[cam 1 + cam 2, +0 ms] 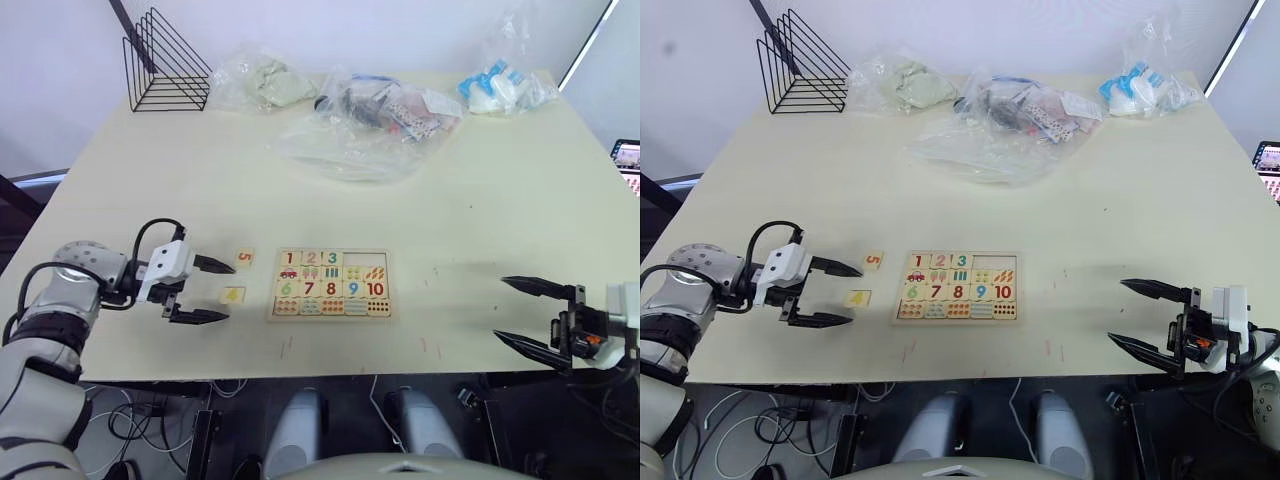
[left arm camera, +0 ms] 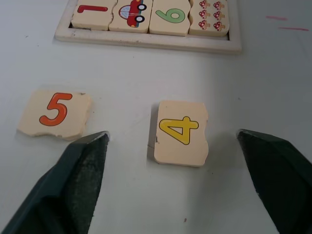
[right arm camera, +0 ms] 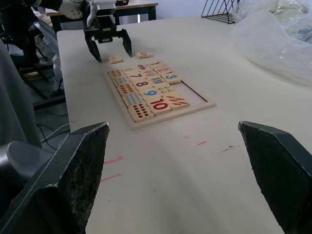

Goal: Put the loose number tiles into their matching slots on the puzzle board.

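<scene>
Between the black fingers of the left gripper lies a pale tile with a yellow 4. Just outside one finger is a pale tile with an orange 5. Ahead, the puzzle board shows a red 1, red car and green 6.

Loose tile: yellow "4". Loose tile: orange "5".

Board, top row: red "1", pink "2", teal "3". Lower numeral row: green "6", dark red "7", red "8", blue "9", red "10".

Print on the plastic bags too small to read.
</scene>
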